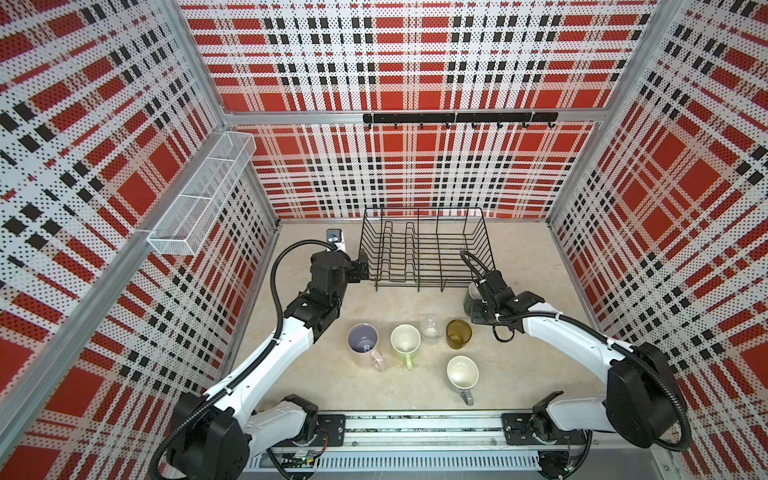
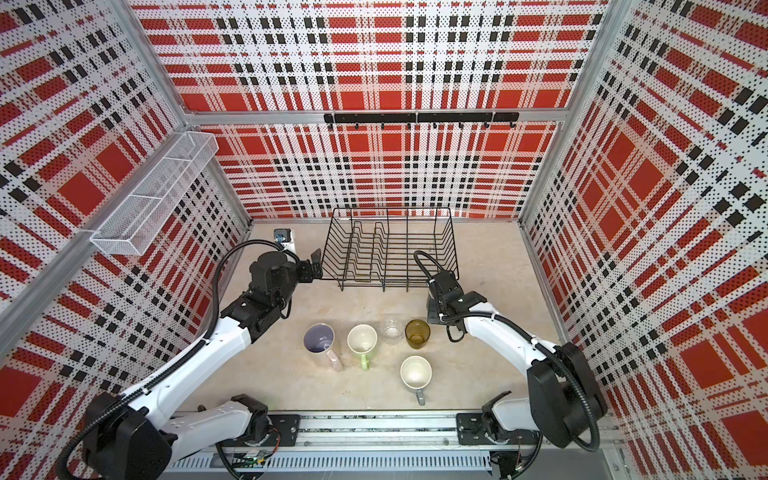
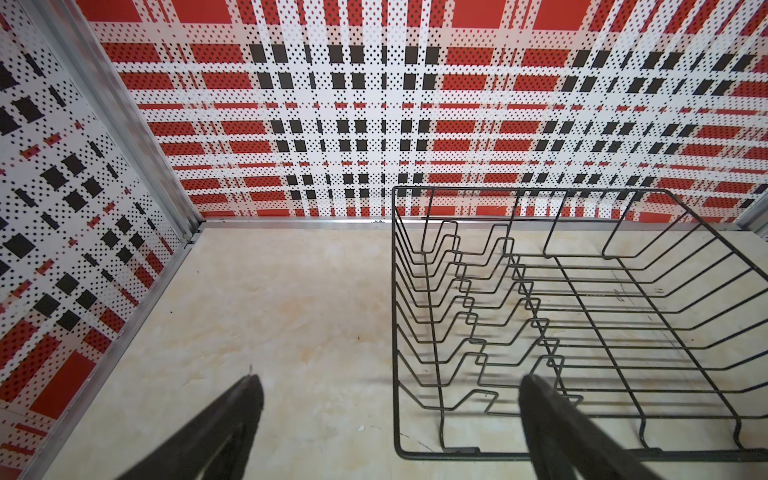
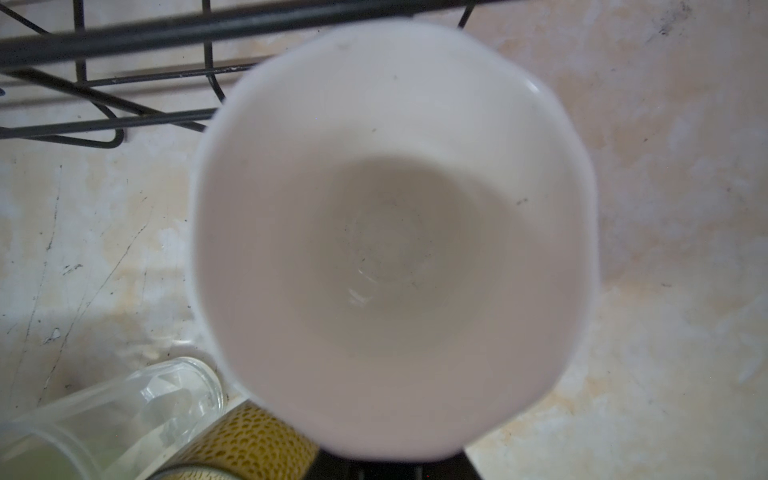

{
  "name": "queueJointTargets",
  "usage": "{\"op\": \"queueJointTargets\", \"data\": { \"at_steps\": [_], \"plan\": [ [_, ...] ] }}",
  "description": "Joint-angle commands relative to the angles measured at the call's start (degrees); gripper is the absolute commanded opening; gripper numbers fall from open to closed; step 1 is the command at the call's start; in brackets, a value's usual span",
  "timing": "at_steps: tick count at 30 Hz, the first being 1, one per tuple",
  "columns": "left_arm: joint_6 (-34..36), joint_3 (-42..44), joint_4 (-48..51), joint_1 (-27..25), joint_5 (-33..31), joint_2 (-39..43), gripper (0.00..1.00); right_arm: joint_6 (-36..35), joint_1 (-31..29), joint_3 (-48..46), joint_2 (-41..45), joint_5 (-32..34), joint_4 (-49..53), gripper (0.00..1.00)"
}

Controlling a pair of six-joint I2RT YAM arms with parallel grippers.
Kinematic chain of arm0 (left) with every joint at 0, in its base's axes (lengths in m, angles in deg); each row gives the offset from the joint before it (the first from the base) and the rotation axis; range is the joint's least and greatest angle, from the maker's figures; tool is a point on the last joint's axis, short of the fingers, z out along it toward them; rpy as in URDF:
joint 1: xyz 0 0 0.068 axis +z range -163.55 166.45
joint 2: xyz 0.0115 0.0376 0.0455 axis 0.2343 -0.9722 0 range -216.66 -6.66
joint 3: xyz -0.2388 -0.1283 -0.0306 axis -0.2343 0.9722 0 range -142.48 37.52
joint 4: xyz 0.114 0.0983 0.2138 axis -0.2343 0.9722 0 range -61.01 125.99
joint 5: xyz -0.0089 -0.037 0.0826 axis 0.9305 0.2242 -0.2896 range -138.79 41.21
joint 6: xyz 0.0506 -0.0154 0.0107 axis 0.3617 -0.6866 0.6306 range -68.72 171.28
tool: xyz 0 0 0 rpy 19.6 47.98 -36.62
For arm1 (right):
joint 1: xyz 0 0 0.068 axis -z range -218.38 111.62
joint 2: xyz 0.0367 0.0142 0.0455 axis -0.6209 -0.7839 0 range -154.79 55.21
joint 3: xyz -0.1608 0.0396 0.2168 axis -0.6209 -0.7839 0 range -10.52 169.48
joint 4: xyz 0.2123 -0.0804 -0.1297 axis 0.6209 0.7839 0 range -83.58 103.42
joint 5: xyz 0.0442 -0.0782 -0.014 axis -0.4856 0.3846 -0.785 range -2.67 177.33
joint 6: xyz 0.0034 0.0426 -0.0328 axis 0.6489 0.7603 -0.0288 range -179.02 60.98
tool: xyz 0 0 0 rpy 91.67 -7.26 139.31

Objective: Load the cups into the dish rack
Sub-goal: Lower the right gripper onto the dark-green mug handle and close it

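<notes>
Your right hand (image 1: 477,311) is clenched on the dark teal white-lined mug (image 4: 395,232), just beside the black wire dish rack (image 1: 422,210). Your left hand (image 3: 388,380) is released at the rack's corner.

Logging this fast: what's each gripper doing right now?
Left gripper: open, empty, at the dish rack's corner.
Right gripper: closed on the dark teal mug.

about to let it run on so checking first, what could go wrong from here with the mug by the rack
The dark, white-lined ceramic mug is close to a rail of the black wire dish rack; a lift could snag it.
The small clear glass and amber tumbler stand right beside it; a sideways swing may topple them.
The left end effector is open in the air near the rack's side, so a bump could slide the rack.
</notes>
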State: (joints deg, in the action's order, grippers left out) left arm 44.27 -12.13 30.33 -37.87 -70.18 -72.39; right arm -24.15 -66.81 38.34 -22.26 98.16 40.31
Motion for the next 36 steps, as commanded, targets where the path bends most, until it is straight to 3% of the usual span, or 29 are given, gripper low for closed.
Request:
{"op": "queueJointTargets", "data": {
  "at_steps": [1,3,12,17,25,28,32,36],
  "plan": [
    [-0.4,-2.4,-1.3,-1.0,-1.1,-0.5,0.98,-0.9,0.5,1.6,1.6,1.4,-1.2,0.07],
    [-0.2,-2.9,-1.3,-1.3,-1.8,-0.9,0.98,-1.1,0.9,1.3,2.2,1.3,-1.2,0.0],
    [1.5,-4.7,-2.4,-3.4,-3.4,-1.5,0.98,-2.8,1.8,0.5,5.1,4.5,4.4,0.0],
    [1.6,-4.8,-3.5,-3.9,-3.6,-2.3,0.98,-2.8,2.1,-1.4,7.7,3.1,7.2,0.0],
    [1.7,-4.4,-3.7,-4.6,-4.2,-3.1,0.98,-2.8,3.0,-3.7,8.2,1.4,5.7,0.09],
    [1.7,-3.5,-3.7,-4.7,-4.8,-2.2,0.98,-2.8,3.0,-3.5,7.5,1.4,5.6,0.15],
    [1.9,-2.0,-3.8,-4.7,-5.9,-0.9,0.98,-2.8,3.1,-3.0,7.3,-0.4,6.1,0.34],
    [2.2,-1.1,-4.5,-4.7,-5.9,0.1,0.98,-4.6,3.0,-1.7,6.4,-1.9,7.4,0.46]
  ]
}}
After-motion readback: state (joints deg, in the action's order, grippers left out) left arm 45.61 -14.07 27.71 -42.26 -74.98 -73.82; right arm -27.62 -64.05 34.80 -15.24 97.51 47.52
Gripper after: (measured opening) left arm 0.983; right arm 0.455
